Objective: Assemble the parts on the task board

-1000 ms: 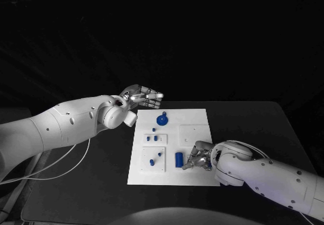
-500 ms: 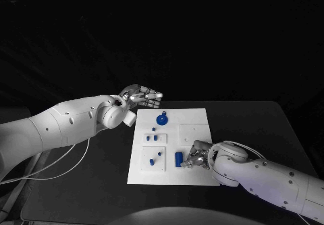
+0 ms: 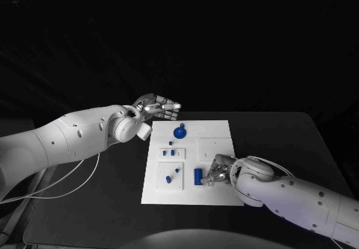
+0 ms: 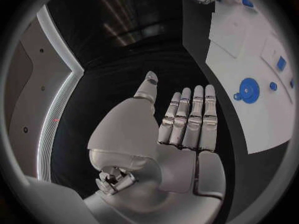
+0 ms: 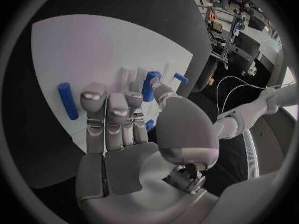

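The white task board [image 3: 213, 194] lies mid-table. Blue parts on it: a round disc [image 3: 179, 132], two small pieces in a raised plate [image 3: 168, 153], small pieces in the nearer plate [image 3: 169, 179], and a cylinder [image 3: 198, 176] lying flat. My right hand [image 3: 218, 173] hovers over the board's near right, just right of the cylinder [image 5: 69, 100] and apart from it. Its thumb and fingers hold nothing. My left hand [image 3: 157, 108] hangs beyond the board's far left corner, palm flat [image 4: 187, 129], fingers straight, holding nothing.
A square white plate with small holes [image 3: 217, 146] sits on the board just beyond my right hand. Black table [image 3: 284, 140] surrounds the board. My left forearm [image 3: 82, 137] reaches along the board's left side, and a white cable [image 3: 74, 181] loops beneath it.
My right hand has crept a little left, toward the blue cylinder. The left hand has stayed where it was.
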Tool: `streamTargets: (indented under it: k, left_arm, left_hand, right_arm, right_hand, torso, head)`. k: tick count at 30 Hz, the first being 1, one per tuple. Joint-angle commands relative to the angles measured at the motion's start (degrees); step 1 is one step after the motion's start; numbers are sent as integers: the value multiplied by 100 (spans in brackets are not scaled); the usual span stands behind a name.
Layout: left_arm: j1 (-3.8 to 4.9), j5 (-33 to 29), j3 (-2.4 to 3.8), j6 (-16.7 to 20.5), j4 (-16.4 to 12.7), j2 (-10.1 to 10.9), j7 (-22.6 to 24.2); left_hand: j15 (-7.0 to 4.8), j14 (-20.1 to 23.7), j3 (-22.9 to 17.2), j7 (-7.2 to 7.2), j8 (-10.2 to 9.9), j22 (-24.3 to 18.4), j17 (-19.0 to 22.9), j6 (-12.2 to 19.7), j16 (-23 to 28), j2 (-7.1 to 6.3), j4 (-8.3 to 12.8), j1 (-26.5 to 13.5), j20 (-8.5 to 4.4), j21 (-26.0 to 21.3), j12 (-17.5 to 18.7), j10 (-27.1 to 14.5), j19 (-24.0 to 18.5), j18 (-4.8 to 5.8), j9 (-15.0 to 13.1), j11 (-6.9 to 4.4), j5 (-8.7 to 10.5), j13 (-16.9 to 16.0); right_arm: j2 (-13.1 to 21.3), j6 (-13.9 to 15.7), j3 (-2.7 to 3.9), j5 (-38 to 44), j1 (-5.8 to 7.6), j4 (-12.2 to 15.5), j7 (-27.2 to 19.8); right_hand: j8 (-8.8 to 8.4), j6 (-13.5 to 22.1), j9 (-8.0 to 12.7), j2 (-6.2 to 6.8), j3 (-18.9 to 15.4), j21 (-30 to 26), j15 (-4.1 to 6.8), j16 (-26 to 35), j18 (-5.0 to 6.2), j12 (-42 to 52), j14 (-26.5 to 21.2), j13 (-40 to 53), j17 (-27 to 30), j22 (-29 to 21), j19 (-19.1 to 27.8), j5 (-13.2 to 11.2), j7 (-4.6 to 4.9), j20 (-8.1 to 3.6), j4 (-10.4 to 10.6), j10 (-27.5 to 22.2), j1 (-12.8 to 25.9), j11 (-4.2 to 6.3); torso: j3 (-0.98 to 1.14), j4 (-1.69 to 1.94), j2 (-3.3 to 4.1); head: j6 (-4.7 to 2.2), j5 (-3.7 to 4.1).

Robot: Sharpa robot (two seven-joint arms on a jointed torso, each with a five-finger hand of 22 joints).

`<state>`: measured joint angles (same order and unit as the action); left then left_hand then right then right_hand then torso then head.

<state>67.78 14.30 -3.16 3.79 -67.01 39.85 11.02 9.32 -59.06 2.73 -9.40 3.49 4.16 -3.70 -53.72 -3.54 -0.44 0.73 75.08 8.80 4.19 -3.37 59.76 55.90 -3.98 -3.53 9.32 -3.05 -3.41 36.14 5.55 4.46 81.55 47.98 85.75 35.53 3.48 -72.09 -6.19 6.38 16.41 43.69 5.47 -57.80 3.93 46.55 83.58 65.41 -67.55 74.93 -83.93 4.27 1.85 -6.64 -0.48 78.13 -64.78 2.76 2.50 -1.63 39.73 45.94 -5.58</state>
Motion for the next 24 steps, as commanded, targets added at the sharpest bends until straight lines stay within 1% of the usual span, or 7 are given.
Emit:
streamTargets:
  k: [1, 5, 9, 13, 14, 20, 24]
  left_arm:
    - [3, 36, 1, -108, -10, -3, 26]
    - [3, 39, 0, -104, -11, 10, 25]
    - [3, 41, 0, -102, -12, 18, 26]
    - [3, 42, 0, -97, -14, 26, 30]
    - [3, 42, 0, -96, -15, 27, 31]
    - [2, 44, 0, -79, -20, 37, 59]
    - [2, 45, -1, -75, -26, 44, 73]
  left_hand:
    - [16, 35, 3, -12, 0, -3, 0, 38, 3, 41, -24, 1, -1, -7, -4, -31, -26, -22, 5, 1, 15, -4]
    - [16, 35, 3, -12, 0, -3, 0, 38, 3, 41, -24, 1, -1, -7, -4, -31, -26, -22, 5, 1, 15, -4]
    - [16, 35, 3, -12, 0, -3, 0, 38, 3, 41, -24, 1, -1, -7, -4, -31, -26, -22, 5, 1, 15, -4]
    - [16, 35, 3, -12, 0, -3, 0, 38, 3, 41, -24, 1, -1, -7, -4, -31, -26, -22, 5, 1, 15, -4]
    - [16, 35, 3, -12, 0, -3, 0, 38, 3, 41, -24, 1, -1, -7, -4, -31, -26, -22, 5, 1, 15, -4]
    - [16, 35, 3, -12, 0, -3, 0, 38, 3, 41, -24, 1, -1, -7, -4, -31, -26, -22, 5, 1, 15, -4]
    - [15, 29, 13, -12, 0, -2, -1, 38, 2, 51, -7, 2, -2, -6, -4, -26, -24, -24, 4, 1, 14, -4]
  right_arm:
    - [75, 65, -6, 23, -17, 82, 40]
    - [258, 136, 11, -139, -18, 268, 18]
    - [439, 225, 128, -320, -18, 440, -29]
    - [641, 313, 360, -460, -13, 555, -134]
    - [661, 318, 380, -470, -11, 560, -144]
    - [914, 268, 682, -721, 28, 469, -234]
    - [1009, -64, 799, -865, 35, 302, -188]
  right_hand:
    - [17, -30, 3, 46, -32, 22, 16, -13, -78, 13, 35, 4, 9, 536, -230, 29, -7, -22, -16, 37, 46, 9]
    - [18, -21, 9, 99, -62, -2, 18, -2, -73, -2, 31, -2, 25, 530, -230, 58, 0, -24, 49, 33, 48, 6]
    - [20, 23, 5, 129, -109, -10, 19, 14, -69, -32, 27, -18, 40, 530, -232, 53, 18, -25, 105, 16, 36, -1]
    - [19, 41, -30, 149, -158, -19, 14, 15, -66, -16, 26, -11, 46, 531, -235, 49, 22, -20, 163, 15, 4, -7]
    - [18, 35, -48, 151, -173, -11, 15, 6, -67, 0, 28, -4, 42, 533, -239, 55, 18, -21, 178, 22, -8, -5]
    - [24, 9, -78, 154, -166, 17, 19, -9, -68, 66, 31, 35, 35, 541, -244, 14, 7, -24, 151, 44, -62, 3]
    - [26, -64, -521, 105, -187, 104, 38, -77, -107, 409, 40, 270, -11, 558, -255, -78, -49, -48, 113, 113, -85, 39]
  torso:
    - [1, 0, 0]
    - [2, -6, -1]
    - [2, -15, -2]
    - [3, -17, -2]
    - [3, -20, -3]
    - [12, -19, 0]
    - [18, -16, 3]
  head:
    - [-9, 11]
    - [-18, 21]
    - [-40, 39]
    - [-72, 87]
    - [-77, 90]
    - [-105, 134]
    - [-118, 142]
